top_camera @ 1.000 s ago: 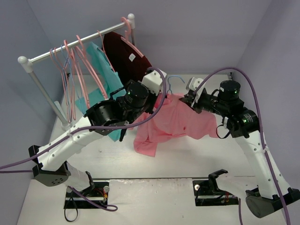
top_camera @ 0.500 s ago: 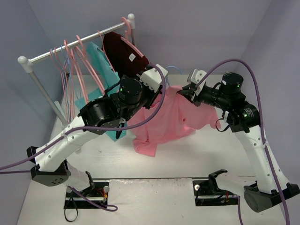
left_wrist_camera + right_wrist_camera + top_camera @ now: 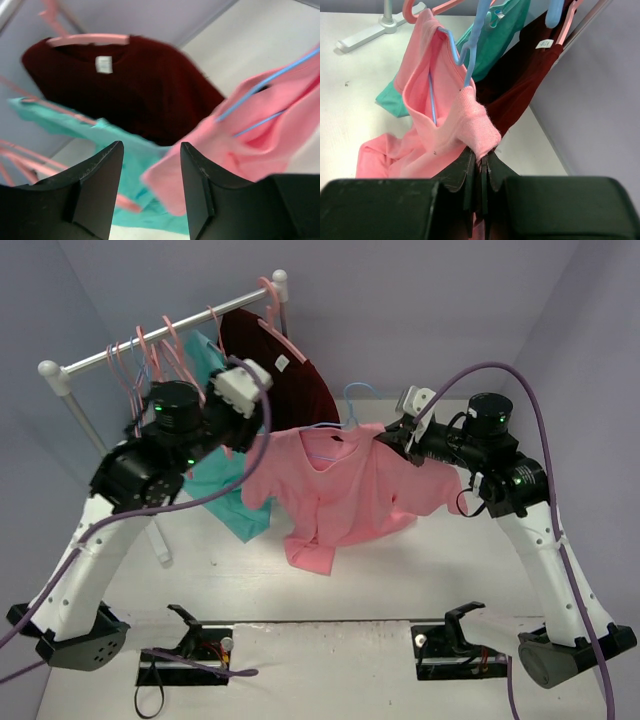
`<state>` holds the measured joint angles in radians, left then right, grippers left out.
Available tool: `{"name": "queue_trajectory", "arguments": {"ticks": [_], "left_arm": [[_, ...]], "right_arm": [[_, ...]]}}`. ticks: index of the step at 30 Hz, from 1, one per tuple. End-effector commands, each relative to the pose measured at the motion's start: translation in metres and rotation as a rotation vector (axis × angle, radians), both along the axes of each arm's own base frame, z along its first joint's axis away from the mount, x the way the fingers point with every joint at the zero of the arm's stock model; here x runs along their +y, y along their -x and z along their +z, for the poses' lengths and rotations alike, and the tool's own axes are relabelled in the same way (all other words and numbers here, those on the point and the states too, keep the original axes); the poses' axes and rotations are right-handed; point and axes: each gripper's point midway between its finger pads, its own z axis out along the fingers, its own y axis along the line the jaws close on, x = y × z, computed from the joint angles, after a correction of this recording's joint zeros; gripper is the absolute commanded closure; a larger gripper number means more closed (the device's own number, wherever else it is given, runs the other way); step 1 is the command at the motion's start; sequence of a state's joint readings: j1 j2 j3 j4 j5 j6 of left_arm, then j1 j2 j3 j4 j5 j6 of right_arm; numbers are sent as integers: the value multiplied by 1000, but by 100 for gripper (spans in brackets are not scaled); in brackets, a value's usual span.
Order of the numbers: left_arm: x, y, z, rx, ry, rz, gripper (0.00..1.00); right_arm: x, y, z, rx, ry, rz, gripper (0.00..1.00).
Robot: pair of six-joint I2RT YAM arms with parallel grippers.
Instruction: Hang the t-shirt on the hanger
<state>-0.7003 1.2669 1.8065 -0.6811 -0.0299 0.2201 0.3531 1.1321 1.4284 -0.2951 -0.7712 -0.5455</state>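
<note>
Obs., top view: t-shirt point(image 3: 340, 490) is held up above the table point(image 3: 420, 580), front spread and facing the camera. Lower hem hangs low; cannot tell if it touches the table.

Hanger point(image 3: 471, 50): the hook stands up out of the neck opening. Blue wire runs down inside the collar in both wrist views, so the hanger is threaded through the neck.

Right gripper point(image 3: 481, 156): jaws clenched on a bunched fold of the t-shirt at the shoulder by the collar, just below the hanger's stem. This grip looks to be carrying the whole assembly.

Left gripper point(image 3: 150, 150): jaws spread, nothing between them. It is up near the t-shirt's other shoulder, facing the maroon shirt point(image 3: 290, 375) and teal shirt point(image 3: 225, 490) hanging on the rack point(image 3: 160, 340).

Progress (judgement): mostly done.
- Far shoulder looks draped over its hanger arm and spread flat.
- Near shoulder is crumpled in the right jaws, and the wire under it is hidden. Cannot confirm it is seated.

Left to do: smooth that shoulder over the hanger arm, check the collar sits centred on the hook, then release.

Risk: opening the right jaws with nothing else supporting the hanger would likely drop the lot onto the table.
</note>
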Motion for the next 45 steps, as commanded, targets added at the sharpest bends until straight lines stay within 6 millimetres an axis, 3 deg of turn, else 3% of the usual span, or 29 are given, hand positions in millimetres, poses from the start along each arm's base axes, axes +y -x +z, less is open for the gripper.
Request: {"name": "queue_trajectory", "arguments": {"ticks": [1, 5, 12, 17, 22, 34, 36, 38, 43, 45], "left_arm": [[10, 24, 17, -81, 2, -226, 52], [10, 22, -2, -61, -53, -385, 45], [-11, 16, -29, 42, -81, -588, 44], [-21, 5, -41, 87, -81, -634, 44], [-30, 9, -42, 101, -55, -699, 44], [-58, 11, -74, 182, -68, -790, 46], [-60, 10, -77, 191, -70, -794, 49], [-63, 10, -76, 187, -71, -802, 58], [-64, 12, -74, 167, -81, -813, 94], [-63, 17, -71, 148, -85, -822, 100]], "right_arm": [[7, -2, 33, -108, -62, 43, 100], [7, -1, 30, -99, -63, 51, 100], [10, 2, 29, -87, -69, 73, 100], [10, 4, 27, -84, -69, 73, 100], [9, 4, 25, -81, -65, 71, 100], [13, 1, 21, -62, -65, 94, 100], [14, 2, 20, -59, -66, 101, 100], [15, 2, 19, -54, -67, 105, 100], [14, 1, 11, -38, -61, 103, 100], [14, 1, 10, -37, -59, 101, 100]]}}
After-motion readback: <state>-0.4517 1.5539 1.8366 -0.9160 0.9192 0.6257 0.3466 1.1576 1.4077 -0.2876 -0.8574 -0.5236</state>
